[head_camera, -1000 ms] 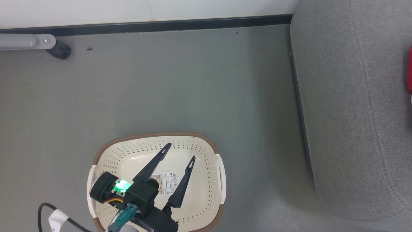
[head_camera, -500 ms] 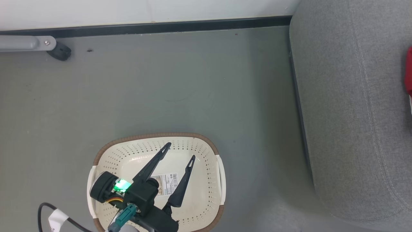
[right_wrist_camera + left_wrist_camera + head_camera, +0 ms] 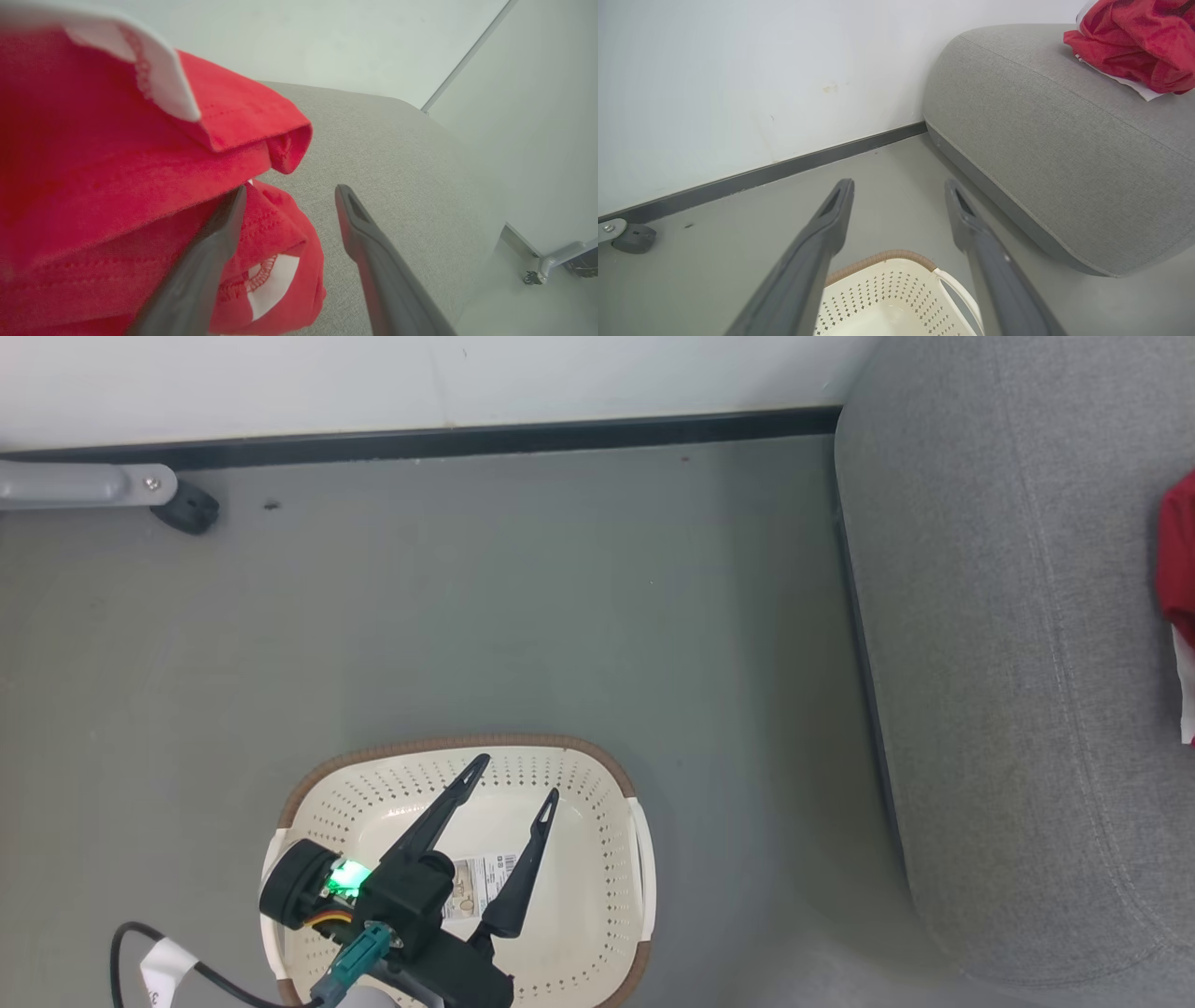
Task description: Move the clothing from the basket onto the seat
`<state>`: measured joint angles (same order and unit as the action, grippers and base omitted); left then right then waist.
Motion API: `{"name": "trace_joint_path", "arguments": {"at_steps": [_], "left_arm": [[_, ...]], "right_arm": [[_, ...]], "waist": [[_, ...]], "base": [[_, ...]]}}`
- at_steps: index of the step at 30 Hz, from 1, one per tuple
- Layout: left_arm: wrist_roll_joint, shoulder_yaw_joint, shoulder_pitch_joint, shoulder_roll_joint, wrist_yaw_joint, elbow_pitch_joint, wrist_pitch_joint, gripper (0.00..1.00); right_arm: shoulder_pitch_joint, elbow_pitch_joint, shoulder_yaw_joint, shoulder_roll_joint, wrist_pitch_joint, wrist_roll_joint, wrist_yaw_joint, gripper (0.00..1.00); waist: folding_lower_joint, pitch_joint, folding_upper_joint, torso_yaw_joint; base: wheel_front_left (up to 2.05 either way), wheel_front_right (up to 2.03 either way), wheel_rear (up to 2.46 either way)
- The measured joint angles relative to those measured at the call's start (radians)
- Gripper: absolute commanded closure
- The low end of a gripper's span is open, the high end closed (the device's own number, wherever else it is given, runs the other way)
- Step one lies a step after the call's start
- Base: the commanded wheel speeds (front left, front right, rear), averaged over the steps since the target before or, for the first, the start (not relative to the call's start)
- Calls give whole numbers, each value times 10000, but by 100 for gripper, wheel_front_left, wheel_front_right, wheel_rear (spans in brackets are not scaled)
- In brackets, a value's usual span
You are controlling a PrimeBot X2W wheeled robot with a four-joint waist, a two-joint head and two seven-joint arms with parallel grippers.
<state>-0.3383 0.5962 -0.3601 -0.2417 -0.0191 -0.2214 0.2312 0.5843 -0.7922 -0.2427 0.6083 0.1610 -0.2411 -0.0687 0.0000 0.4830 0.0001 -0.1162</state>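
The right pincer (image 3: 292,189) has its two long dark fingers spread wide apart, so it isn't clamped on anything. In its wrist view the left-hand finger lies right up against the soft bright red clothing with white parts (image 3: 117,177). The clothing is bunched in folds, with stitched hems showing and a white patch low down. That pile sits on the big grey woven-fabric seat cushion (image 3: 397,154), and the other finger hangs over bare grey fabric.

The left pincer (image 3: 516,777) is wide open too and hovers over the cream-white perforated plastic basket with the brown rim (image 3: 448,747). In the head view its fingers point up toward the wall. Under them you can see the basket's pale bottom with a white barcode sticker (image 3: 481,882) on it. A little green light (image 3: 350,875) glows on that wrist, and a black cable with a white tag (image 3: 168,966) loops off at the lower left.

The basket stands on the grey floor (image 3: 560,616), well apart from the seat. The seat runs down the right side with its rounded edge and stitched seam. The red clothing just peeks in at the far right edge of the cushion there. From the left wrist view it's a crumpled heap on top of the cushion with a white bit under it. Back by the white wall (image 3: 280,373) and black skirting board (image 3: 467,429) there's a grey metal leg on a black caster (image 3: 191,509).
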Motion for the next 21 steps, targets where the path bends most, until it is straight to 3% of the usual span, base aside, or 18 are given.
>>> {"name": "trace_joint_path", "arguments": {"at_steps": [10,21], "left_arm": [[-217,-46,7,232,0,-405,13,0],[-449,-242,202,539,-21,-1087,117,0]], "right_arm": [[-653,232,242,-65,345,102,205,0],[-1549,1553,253,-681,709,15,462,0]], "waist": [[0,-641,0,-71],[-1,-1819,-3,-250]], "base": [[0,0,0],[0,0,0]]}}
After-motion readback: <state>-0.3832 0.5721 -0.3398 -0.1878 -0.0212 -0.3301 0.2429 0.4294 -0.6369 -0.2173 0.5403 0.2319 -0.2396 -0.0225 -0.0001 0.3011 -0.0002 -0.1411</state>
